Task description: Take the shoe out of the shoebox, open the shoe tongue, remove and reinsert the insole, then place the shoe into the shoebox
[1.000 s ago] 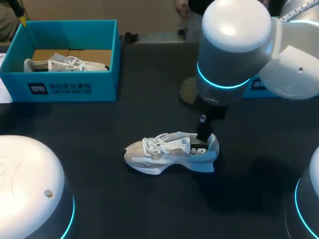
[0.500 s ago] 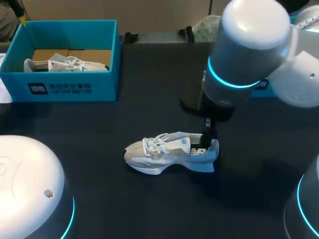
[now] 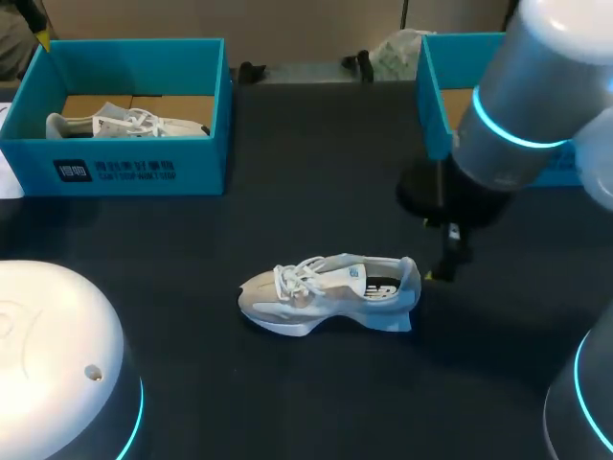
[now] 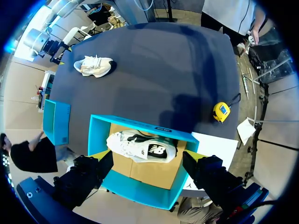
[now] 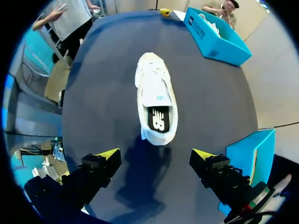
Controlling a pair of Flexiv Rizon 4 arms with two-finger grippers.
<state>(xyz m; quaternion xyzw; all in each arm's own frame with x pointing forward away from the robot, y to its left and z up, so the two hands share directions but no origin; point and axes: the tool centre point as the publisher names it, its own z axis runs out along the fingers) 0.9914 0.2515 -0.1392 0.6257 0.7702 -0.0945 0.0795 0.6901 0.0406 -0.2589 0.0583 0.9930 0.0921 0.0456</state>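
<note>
A pale grey shoe (image 3: 326, 292) lies on its sole in the middle of the dark table, toe to the left. In the right wrist view the shoe (image 5: 156, 105) is just ahead of my right gripper (image 5: 155, 154), and its black insole (image 5: 158, 119) shows inside. That gripper (image 3: 442, 268) is open and hangs a little right of the heel, touching nothing. My left gripper (image 4: 145, 151) is open high above the blue shoebox (image 4: 100, 135), which holds a second white shoe (image 4: 140, 148). The same shoebox (image 3: 134, 168) stands at the back left.
A second blue box (image 3: 441, 86) stands at the back right, close behind my right arm. A yellow tape measure (image 4: 222, 111) and a white sheet (image 4: 217, 145) lie beside the left shoebox. My left arm's white housing (image 3: 57, 355) fills the front left corner.
My right arm has drawn back to the right, away from the shoe's heel, where its gripper was a second ago. The shoe has stayed in place.
</note>
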